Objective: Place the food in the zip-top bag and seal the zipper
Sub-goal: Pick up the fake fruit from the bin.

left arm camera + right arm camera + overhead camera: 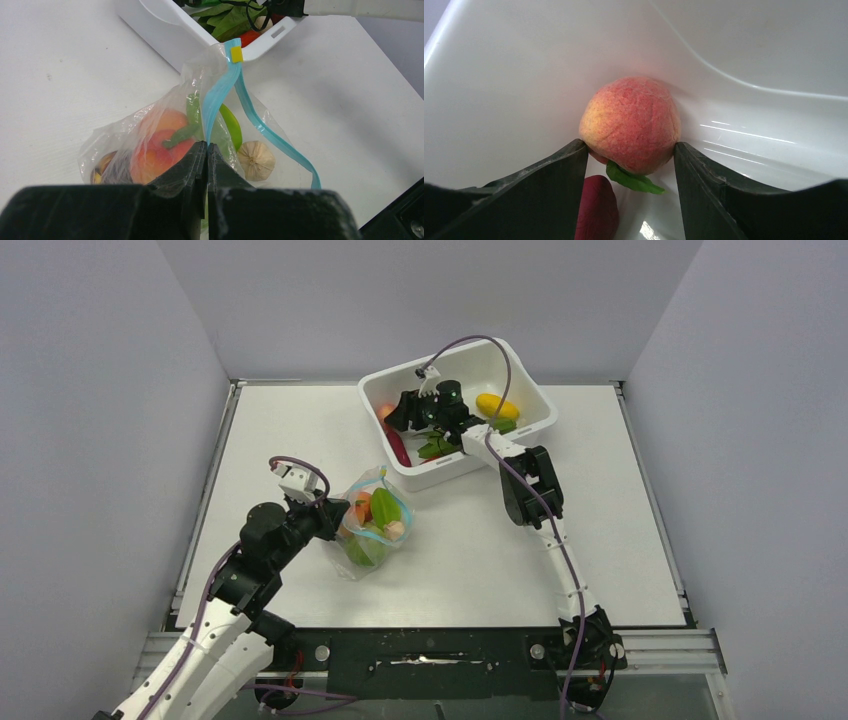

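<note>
At 9 o'clock on the table, left gripper is clenched on zip-top bag film beside the blue zipper (strips parted, food inside). At 12 o'clock, in white tub, right gripper jaws touch both flanks of a peach, grasping it.
</note>
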`<state>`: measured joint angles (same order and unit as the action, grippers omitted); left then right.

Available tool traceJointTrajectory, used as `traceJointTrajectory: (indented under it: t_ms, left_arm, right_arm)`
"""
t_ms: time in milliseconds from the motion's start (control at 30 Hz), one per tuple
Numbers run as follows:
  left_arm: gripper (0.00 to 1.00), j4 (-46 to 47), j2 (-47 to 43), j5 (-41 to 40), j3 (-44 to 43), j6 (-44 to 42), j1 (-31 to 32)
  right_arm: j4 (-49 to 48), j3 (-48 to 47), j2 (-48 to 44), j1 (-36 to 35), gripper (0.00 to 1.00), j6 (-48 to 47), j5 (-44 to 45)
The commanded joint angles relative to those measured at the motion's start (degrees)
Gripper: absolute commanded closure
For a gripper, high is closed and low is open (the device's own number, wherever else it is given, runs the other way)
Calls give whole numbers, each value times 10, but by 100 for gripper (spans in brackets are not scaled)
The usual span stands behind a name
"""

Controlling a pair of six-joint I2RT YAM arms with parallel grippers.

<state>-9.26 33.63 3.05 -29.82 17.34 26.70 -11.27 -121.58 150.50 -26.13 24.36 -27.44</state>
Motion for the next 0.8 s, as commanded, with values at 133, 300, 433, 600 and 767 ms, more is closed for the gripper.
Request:
traceJointTrajectory:
  t_ms: [133, 300, 433, 600, 767]
  left_arm:
    - [100, 30, -6, -2, -8, -6, 3]
    - [100, 29, -9, -1, -8, -3, 3]
    - [100, 31, -13, -1, -8, 1, 3]
    - [100, 31, -15, 0, -7, 4, 3]
    - [100, 27, -20, -5, -7, 8, 3]
  right_arm:
    - [-89, 56, -78, 18, 67, -35, 3]
    - [-91, 57, -95, 22, 68, -36, -10]
    - [-92, 79, -116, 22, 69, -39, -14]
    - [-100, 112, -151, 21, 70, -38, -14]
    - [-112, 162, -193, 21, 70, -37, -15]
